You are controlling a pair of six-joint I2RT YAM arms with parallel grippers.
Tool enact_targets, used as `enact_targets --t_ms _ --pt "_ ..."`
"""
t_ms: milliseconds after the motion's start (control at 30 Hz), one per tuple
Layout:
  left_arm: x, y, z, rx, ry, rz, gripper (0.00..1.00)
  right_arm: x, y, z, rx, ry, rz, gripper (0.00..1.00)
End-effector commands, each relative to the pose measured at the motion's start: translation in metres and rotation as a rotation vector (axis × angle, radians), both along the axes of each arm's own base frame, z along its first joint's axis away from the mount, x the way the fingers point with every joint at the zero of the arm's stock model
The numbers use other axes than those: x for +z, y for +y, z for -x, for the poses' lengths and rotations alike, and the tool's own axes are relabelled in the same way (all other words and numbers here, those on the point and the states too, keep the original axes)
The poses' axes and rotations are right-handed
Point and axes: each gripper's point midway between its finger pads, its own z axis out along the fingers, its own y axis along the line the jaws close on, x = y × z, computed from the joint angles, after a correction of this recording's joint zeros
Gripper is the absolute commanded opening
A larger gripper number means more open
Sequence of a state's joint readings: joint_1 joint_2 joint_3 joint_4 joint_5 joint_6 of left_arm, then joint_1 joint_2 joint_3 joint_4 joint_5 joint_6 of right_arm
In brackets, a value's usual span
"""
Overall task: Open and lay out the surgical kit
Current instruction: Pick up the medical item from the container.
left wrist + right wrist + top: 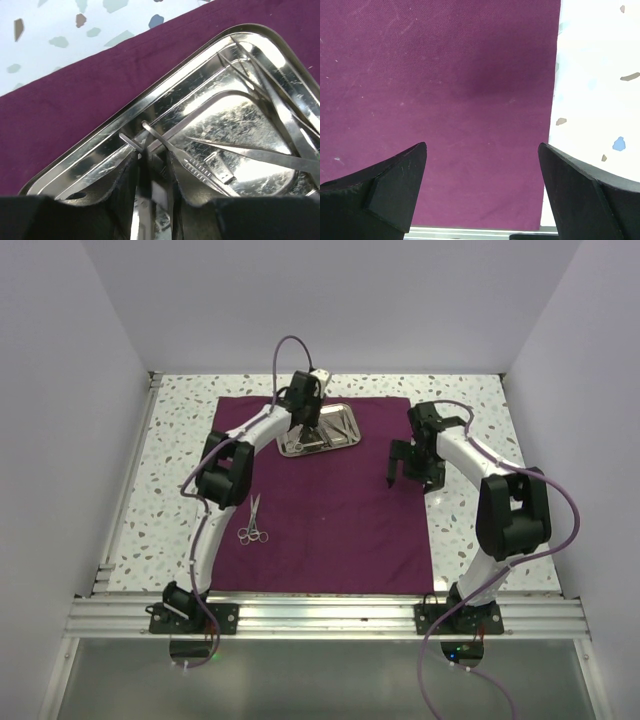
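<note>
Surgical kit [330, 540] is well on its way to being laid out, from where I stand. Its maroon cloth wrap [340, 510] is already opened and spread flat over the middle of the table, with no folds that I can make out. The small steel tray [342, 420] sits on the far part of the cloth. Two pairs of scissors [254, 528] are out, lying side by side on the cloth near its left edge.

What is left, I would say, is the rest of the steel instruments [250, 152]. Several thin ones lie crossed in the tray, among them one with a ribbed grip [200, 170]. The left gripper [152, 160] is down inside the tray at its left end. Its fingers [127, 195] stand narrowly apart on either side of a thin steel piece [150, 131]. Whether they actually pinch it I cannot tell.

The right gripper [482, 155] hangs over the right edge of the cloth, fingers spread wide with nothing between them.

The tabletop [180, 460] is white with coloured speckles, like terrazzo, and shows as a border round the cloth. An aluminium rail [320, 615] runs along the near edge, where both arm bases are bolted, and another runs down the left side. Plain pale walls [60, 390] close in the left, far and right sides. Purple cables [285, 345] loop off each arm.
</note>
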State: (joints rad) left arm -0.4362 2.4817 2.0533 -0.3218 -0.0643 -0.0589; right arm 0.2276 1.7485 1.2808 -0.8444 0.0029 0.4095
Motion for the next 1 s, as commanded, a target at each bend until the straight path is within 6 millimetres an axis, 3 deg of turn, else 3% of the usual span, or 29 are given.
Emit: enact_targets --t_ms 0,167,333,500,633,767,967 --pt "-0.104 0.019 0.066 -0.047 0.366 -0.065 0.32 0.006 0.006 -0.011 0.017 -0.028 -0.037 0.97" --pt "-0.104 0.023 0.061 -0.040 0.389 -0.030 0.31 0.005 0.007 -0.010 0.018 -0.025 -0.046 0.97" --pt "-0.109 0.029 0.067 -0.031 0.413 -0.049 0.24 0.007 0.008 -0.011 0.017 -0.030 -0.050 0.97" --pt "-0.108 0.029 0.070 -0.036 0.422 -0.045 0.00 0.009 0.008 -0.010 0.015 -0.031 -0.056 0.97" --pt "-0.100 0.028 0.066 -0.028 0.405 -0.035 0.00 0.009 0.009 -0.008 0.016 -0.029 -0.062 0.97" --pt "-0.062 0.027 0.044 -0.005 0.316 -0.020 0.00 0.013 0.009 -0.007 0.014 -0.036 -0.068 0.97" --pt "0.026 0.030 0.007 0.051 0.150 0.072 0.00 0.019 0.011 -0.008 0.011 -0.051 -0.076 0.97"
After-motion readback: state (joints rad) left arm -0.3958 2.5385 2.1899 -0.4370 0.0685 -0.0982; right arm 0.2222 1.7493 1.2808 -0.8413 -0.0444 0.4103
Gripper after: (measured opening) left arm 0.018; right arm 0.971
